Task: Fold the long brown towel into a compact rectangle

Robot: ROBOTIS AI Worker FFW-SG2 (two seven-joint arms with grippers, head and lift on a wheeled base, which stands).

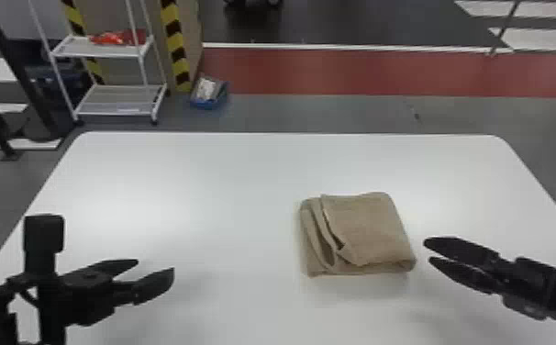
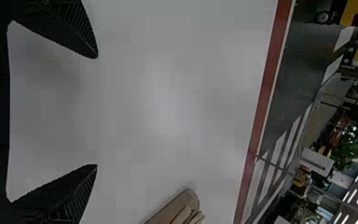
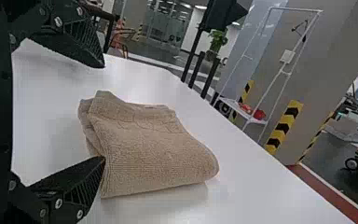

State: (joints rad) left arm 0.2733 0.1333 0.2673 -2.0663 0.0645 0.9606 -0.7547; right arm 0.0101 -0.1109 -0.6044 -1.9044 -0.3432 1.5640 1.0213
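Observation:
The brown towel point(image 1: 369, 227) lies folded into a compact, roughly square bundle right of the table's middle, with loose layered folds along its left side. My left gripper point(image 1: 155, 270) is open over the table's left part, well away from the towel. Just right of the towel is my right gripper point(image 1: 428, 251), open and holding nothing. In the left wrist view, the left gripper point(image 2: 97, 111) has wide-apart fingers, and a towel corner point(image 2: 179, 207) shows. In the right wrist view, the towel point(image 3: 149, 144) sits beyond the right gripper point(image 3: 104, 112), one fingertip overlapping its edge in sight.
The white table point(image 1: 199, 183) has rounded far corners. Behind it on the floor stand a white shelf rack point(image 1: 116, 103) at the left and a blue bin point(image 1: 209, 94). A striped pillar point(image 1: 176, 46) rises beside the rack.

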